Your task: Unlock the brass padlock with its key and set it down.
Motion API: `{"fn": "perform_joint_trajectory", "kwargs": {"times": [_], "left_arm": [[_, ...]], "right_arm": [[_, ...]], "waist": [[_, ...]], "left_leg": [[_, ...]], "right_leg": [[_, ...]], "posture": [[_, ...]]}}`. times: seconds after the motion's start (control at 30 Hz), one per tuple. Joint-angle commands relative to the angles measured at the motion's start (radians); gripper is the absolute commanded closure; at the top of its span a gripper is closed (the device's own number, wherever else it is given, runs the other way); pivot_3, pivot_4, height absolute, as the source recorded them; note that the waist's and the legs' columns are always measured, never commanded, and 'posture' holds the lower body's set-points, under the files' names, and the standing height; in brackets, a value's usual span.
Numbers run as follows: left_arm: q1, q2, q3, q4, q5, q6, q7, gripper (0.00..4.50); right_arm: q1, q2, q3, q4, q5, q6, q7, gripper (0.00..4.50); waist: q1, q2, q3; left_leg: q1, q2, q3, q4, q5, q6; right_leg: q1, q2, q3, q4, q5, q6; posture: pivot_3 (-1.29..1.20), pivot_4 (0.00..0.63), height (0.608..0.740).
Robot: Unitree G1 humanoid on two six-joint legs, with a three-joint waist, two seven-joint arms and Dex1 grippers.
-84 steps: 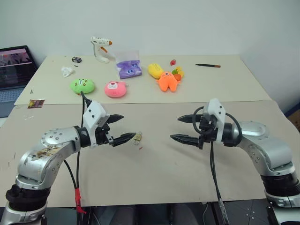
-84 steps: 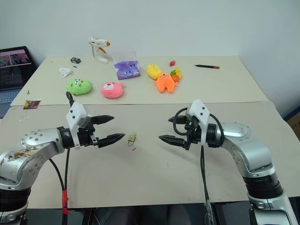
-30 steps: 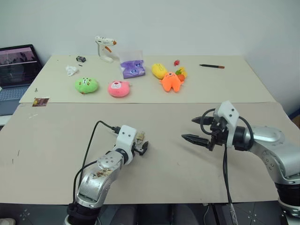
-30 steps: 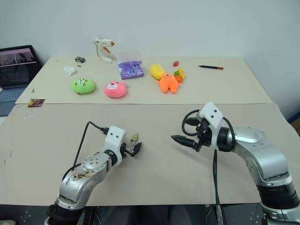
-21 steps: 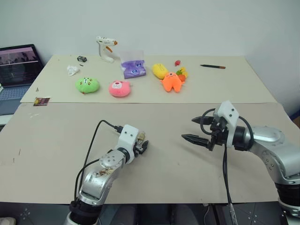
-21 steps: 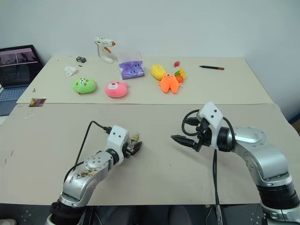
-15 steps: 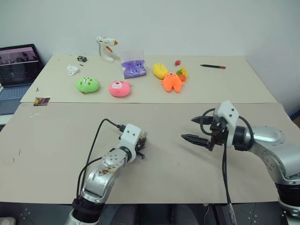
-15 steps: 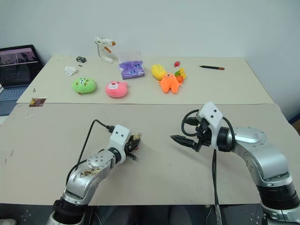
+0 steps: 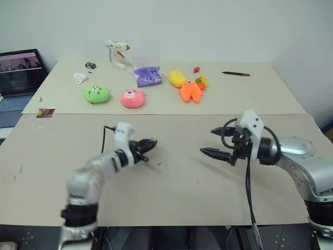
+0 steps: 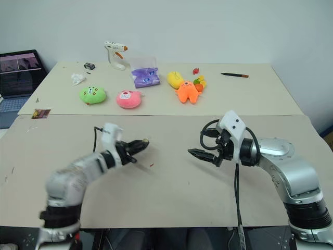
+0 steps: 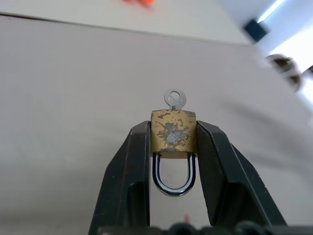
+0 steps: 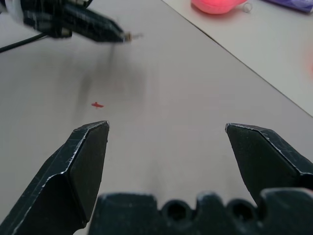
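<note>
A small brass padlock (image 11: 173,133), its gold face scuffed with silver patches, is pinched between the two black fingers (image 11: 128,181) of the left gripper (image 11: 172,142). The fingers press on the two sides of the lock body. The silver shackle (image 11: 173,177) loops back toward the wrist, and it is closed into the body. The key (image 11: 174,99) sticks out of the far end of the lock, its round bow pointing away from the gripper. From the head camera, the left gripper (image 9: 147,144) hovers above the near table (image 9: 182,192), its tips pointing toward the right gripper, with the padlock a tiny gold glint at the tips. A red speck (image 9: 158,164) lies on the table just beside and below it.

The right gripper (image 9: 216,142) hangs well apart to the right, above the table, jaws spread wide and holding nothing, pointing toward the left one.

On the far table (image 9: 260,94) sit a green plush (image 9: 96,94), a pink plush (image 9: 132,98), an orange plush (image 9: 189,90), a glue gun (image 9: 116,54) and a pen (image 9: 235,74).
</note>
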Motion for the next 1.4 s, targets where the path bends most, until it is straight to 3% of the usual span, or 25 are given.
{"fn": "perform_joint_trajectory", "kwargs": {"times": [0.03,0.2,0.3,0.47,0.57,0.63,0.97,1.17,1.4], "left_arm": [[-0.07,0.074,0.116,0.182,-0.194,0.234,-0.097,3.66],[-0.146,0.124,0.114,0.466,-0.37,0.424,-0.168,3.66],[-0.145,0.183,-0.024,0.577,-0.429,0.427,-0.289,3.66],[-0.27,0.247,-0.308,0.775,-0.216,0.314,-0.622,3.66],[-0.381,0.267,-0.555,0.845,-0.051,0.159,-0.926,3.66],[-0.419,0.277,-0.672,0.877,0.018,0.039,-1.043,3.66],[-0.51,0.313,-0.961,0.981,-0.016,-0.144,-1.061,3.66],[-0.583,0.325,-1.024,0.923,-0.132,-0.082,-1.061,3.66],[-0.663,0.343,-0.999,0.88,-0.24,-0.016,-1.061,3.66]], "right_arm": [[-0.04,-0.013,0.015,0.014,-0.021,-0.053,0.043,0.0],[-0.095,-0.002,0.07,0.07,-0.046,-0.098,0.118,0.0],[-0.149,0.025,0.113,0.124,-0.068,-0.135,0.158,0.0],[-0.207,0.06,0.186,0.185,-0.105,-0.201,0.238,0.0],[-0.231,0.077,0.199,0.209,-0.119,-0.22,0.261,0.0],[-0.243,0.084,0.2,0.223,-0.124,-0.225,0.269,0.0],[-0.22,0.091,0.177,0.192,-0.102,-0.196,0.26,0.0],[-0.206,0.096,0.175,0.176,-0.084,-0.185,0.265,0.0],[-0.216,0.096,0.158,0.177,-0.063,-0.18,0.278,0.0]], "waist": [[-0.005,0.0,0.0],[-0.017,0.0,0.0],[-0.022,0.0,0.0],[-0.024,0.0,0.0],[-0.022,0.0,0.0],[-0.021,0.0,0.0],[-0.022,0.0,0.0],[-0.021,0.0,0.0],[-0.02,0.0,0.0]], "left_leg": [[0.0,0.0,0.0,0.001,0.0,0.0],[0.001,-0.002,0.0,0.001,0.002,-0.004],[0.003,-0.001,0.0,0.001,0.002,-0.004],[0.004,-0.001,0.002,0.0,0.003,-0.005],[0.003,-0.002,0.003,0.001,0.003,-0.005],[0.001,-0.002,0.004,0.001,0.004,-0.006],[-0.003,0.0,0.004,0.004,-0.001,0.001],[-0.005,0.0,0.003,0.009,-0.002,0.004],[-0.007,-0.001,0.003,0.014,-0.004,0.007]], "right_leg": [[0.0,0.0,0.0,0.001,0.0,0.0],[0.001,-0.001,-0.001,0.008,0.0,0.001],[0.002,-0.001,-0.001,0.008,0.0,0.001],[0.001,0.0,0.0,0.008,0.0,0.001],[0.0,0.0,-0.001,0.007,0.0,0.001],[-0.001,0.0,0.0,0.007,0.0,0.001],[-0.004,0.0,0.0,0.008,0.0,0.001],[-0.004,0.001,0.0,0.009,-0.001,0.002],[-0.004,0.001,0.0,0.01,-0.001,0.002]], "posture": [[0.0,0.15,0.74],[0.0,0.15,0.74],[0.0,0.15,0.74],[0.0,0.15,0.74],[0.0,0.15,0.74],[0.0,0.15,0.74],[0.0,0.15,0.74],[0.0,0.15,0.74],[0.0,0.15,0.74]]}}
